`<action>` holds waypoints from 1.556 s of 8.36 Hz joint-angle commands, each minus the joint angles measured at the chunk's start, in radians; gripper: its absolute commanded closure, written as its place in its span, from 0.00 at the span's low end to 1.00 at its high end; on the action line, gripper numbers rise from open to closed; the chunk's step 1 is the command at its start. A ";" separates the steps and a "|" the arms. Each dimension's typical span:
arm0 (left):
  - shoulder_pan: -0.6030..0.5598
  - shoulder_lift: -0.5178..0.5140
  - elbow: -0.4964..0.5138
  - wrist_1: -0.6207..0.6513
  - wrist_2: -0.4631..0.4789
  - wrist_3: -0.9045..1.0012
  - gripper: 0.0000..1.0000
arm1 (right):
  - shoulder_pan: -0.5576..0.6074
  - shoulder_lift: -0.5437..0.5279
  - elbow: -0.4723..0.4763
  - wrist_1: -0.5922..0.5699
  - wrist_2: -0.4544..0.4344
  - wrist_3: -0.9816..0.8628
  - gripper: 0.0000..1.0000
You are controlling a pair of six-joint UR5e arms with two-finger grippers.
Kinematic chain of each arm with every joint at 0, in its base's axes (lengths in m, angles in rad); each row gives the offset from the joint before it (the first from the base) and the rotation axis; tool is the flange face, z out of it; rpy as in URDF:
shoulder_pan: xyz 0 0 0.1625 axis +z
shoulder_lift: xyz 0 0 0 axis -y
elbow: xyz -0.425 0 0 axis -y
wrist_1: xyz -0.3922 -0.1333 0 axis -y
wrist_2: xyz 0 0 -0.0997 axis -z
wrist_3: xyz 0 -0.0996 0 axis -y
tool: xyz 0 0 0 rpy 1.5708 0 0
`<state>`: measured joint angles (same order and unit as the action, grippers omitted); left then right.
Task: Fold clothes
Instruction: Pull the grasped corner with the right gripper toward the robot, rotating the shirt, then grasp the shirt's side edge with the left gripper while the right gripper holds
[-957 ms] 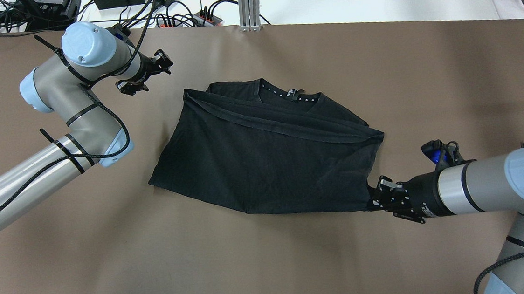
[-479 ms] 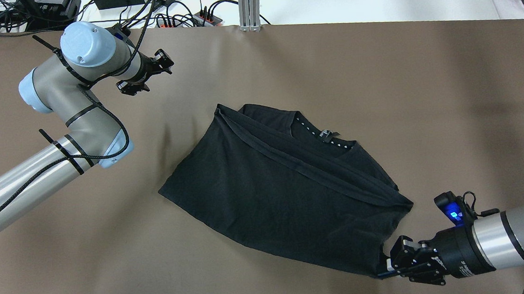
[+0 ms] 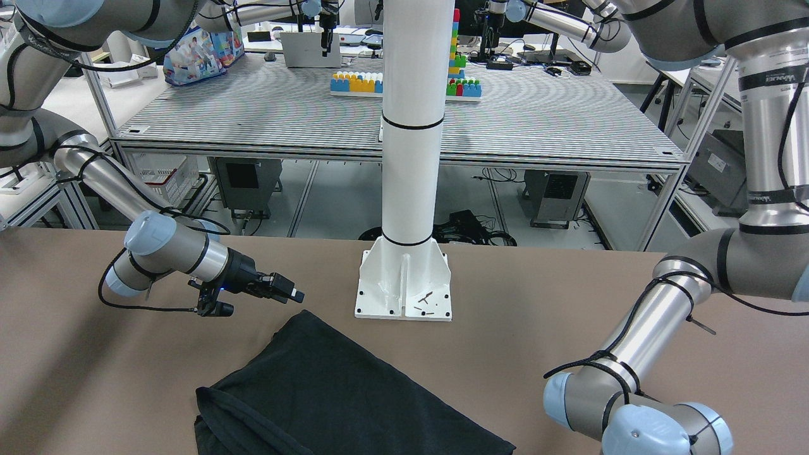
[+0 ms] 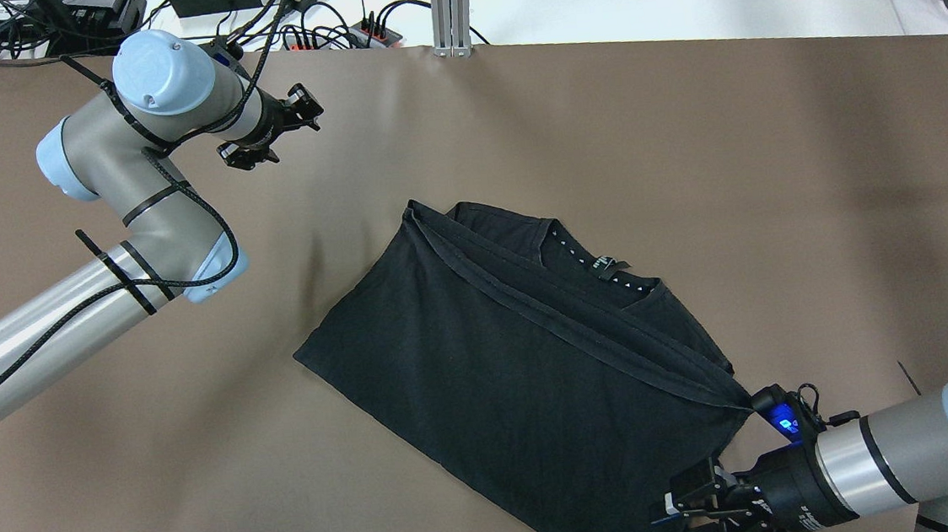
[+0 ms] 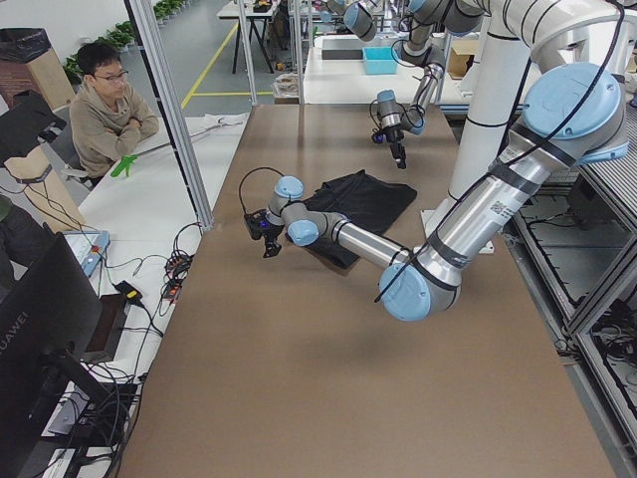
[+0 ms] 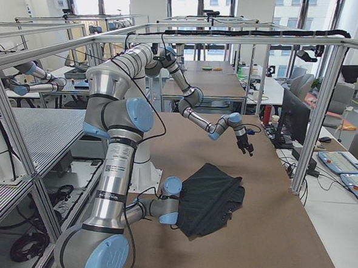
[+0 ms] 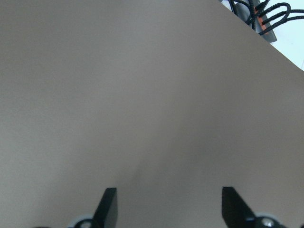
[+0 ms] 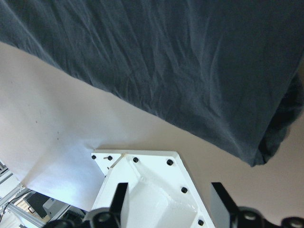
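The brown desk [image 4: 512, 111] carries a single black garment [image 4: 532, 354]. It lies flat just in front of the white pillar's base plate [image 3: 404, 284], on the side away from the robot and offset toward the robot's right, its nearest corner close to the plate but apart from it. A hemmed band crosses the upper layer on the diagonal, and below it we see the collar and neck label, so we judge one lengthwise fold made and the cloth laid out, askew, for the next.

Behind the base plate, under the ribbed desk, stands a white slatted crate [image 3: 165, 178], one of the containers we can make out. We cannot read its contents.

The right tool [image 4: 684, 516] hovers beside the base plate on the robot's right, at the garment corner nearest the plate. Its wrist view shows the fingers [image 8: 119, 199] spread wide with only the plate between them, so it grips nothing. The left tool [image 7: 170, 206] is well apart from the base plate, out toward the desk's far edge on the robot's left. Its fingers are equally spread over bare desk and it carries nothing.

We judge that the next move calls for a fresh pinch on one side edge, both layers taken together, and a carry across. The left tool would have far to travel to help.
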<state>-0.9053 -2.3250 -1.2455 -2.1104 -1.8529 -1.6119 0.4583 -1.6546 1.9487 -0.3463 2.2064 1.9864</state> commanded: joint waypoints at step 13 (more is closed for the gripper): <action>0.342 0.389 -0.460 0.001 0.132 -0.186 0.20 | 0.224 0.338 -0.304 -0.183 -0.205 -0.141 0.05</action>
<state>-0.5814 -1.9951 -1.6761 -2.1043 -1.7232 -1.7911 0.6616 -1.3538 1.6501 -0.5164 2.0030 1.8459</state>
